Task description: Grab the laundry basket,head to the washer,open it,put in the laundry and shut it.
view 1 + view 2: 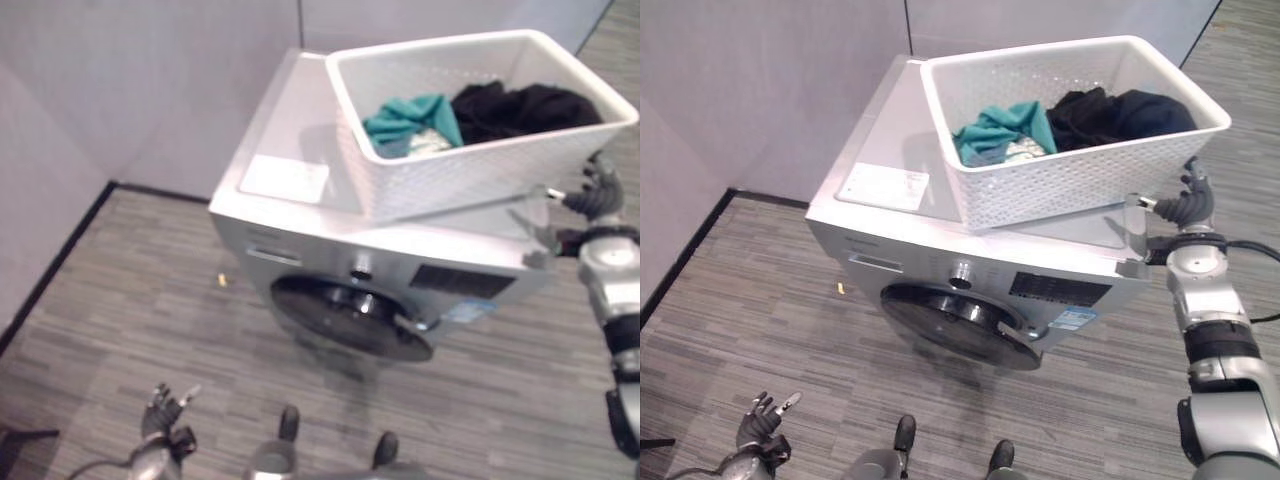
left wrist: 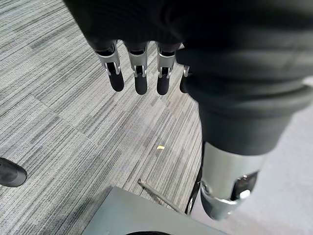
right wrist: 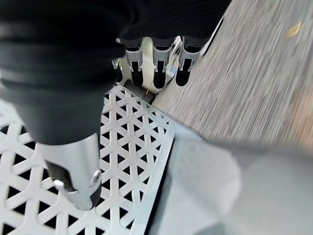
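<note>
A white lattice laundry basket (image 1: 470, 182) stands on top of the silver washer (image 1: 290, 120), towards its right side. It holds a teal garment (image 1: 410, 120) and black clothes (image 1: 525, 108). The washer's round dark door (image 1: 350, 318) is ajar. My right hand (image 1: 1188, 205) is beside the basket's right end, fingers relaxed and holding nothing; the right wrist view shows its fingers (image 3: 155, 68) just off the lattice wall (image 3: 122, 147). My left hand (image 1: 165, 415) hangs low in front of the washer, above the floor, open with straight fingers (image 2: 139, 68).
The washer backs into a corner of grey wall panels. A white label (image 1: 285, 178) lies on its top and a control knob (image 1: 361, 270) sits above the door. A small yellow scrap (image 1: 221, 281) lies on the striped grey floor to the washer's left.
</note>
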